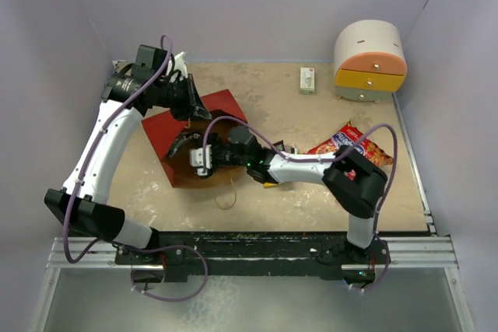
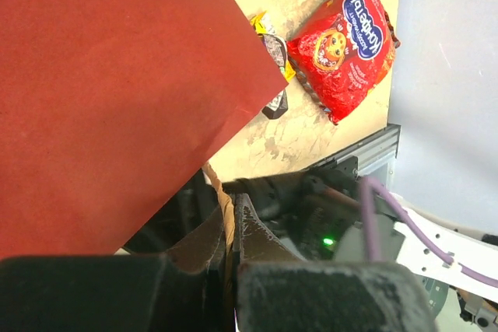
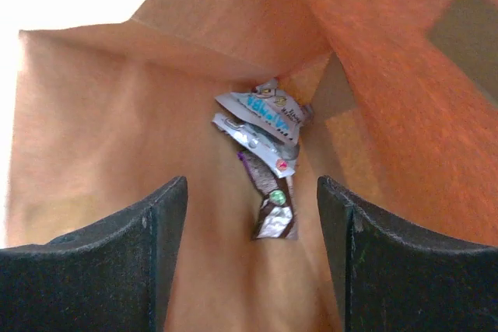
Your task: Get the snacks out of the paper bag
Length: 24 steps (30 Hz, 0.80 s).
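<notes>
Top external: paper bag (image 1: 167, 134) lies flat, mouth facing near-right.

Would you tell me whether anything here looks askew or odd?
The paper bag lies on its side rather than upright, its walls creased, and a crumpled silver-wrapped bar is wedged in the far fold, ahead of the open right gripper.

**Count of items, table and bag**

- 1 paper bag (image 1: 167, 134).
- 1 crisp packet (image 1: 348, 144).
- Loose candy bars on the table: 2 seen, 1 yellow bar (image 2: 274, 46) and 1 dark bar (image 2: 276, 105).
- Silver-wrapped bars (image 3: 263, 126) inside the bag: at least 2, overlapping; exact number not resolvable.
- 1 mini chest (image 1: 370, 44) with 3 drawers: orange drawer (image 1: 375, 64), yellow drawer (image 1: 369, 80) and grey-green drawer.
- 1 small white box (image 1: 308, 80).
</notes>
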Motion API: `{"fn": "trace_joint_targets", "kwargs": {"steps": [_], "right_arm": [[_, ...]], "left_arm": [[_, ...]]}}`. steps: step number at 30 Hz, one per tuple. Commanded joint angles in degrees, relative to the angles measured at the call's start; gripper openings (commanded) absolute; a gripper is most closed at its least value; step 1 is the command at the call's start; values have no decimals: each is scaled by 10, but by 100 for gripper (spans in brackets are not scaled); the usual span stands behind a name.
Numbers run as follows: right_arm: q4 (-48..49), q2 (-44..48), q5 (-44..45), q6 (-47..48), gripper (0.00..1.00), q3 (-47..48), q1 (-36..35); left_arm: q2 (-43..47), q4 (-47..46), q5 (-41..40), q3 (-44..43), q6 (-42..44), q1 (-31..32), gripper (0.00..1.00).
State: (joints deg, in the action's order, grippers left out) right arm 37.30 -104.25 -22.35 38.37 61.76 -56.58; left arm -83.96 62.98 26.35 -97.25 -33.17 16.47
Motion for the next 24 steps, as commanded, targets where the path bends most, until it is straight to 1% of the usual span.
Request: {"fn": "trace_joint_targets", "kwargs": {"steps": [1,5,13,19,24], "right_arm": [[-21,-55,-9,158,70,66,1],[-42,-103,8,232,70,119,1],[-33,-183,63,288,71,187,2],[-19,-241,98,304,69,237,2],[-20,-280,101,309,66,278,7]], "left_arm": [[-1,3,19,-36,14,-2,0],[-8,-2,43,-33,11,-2,0],[-31,16,58,-55,35,-2,0],[-43,30,56,-68,51,-3,0],[-49,42,54,-75,60,-2,0]]}}
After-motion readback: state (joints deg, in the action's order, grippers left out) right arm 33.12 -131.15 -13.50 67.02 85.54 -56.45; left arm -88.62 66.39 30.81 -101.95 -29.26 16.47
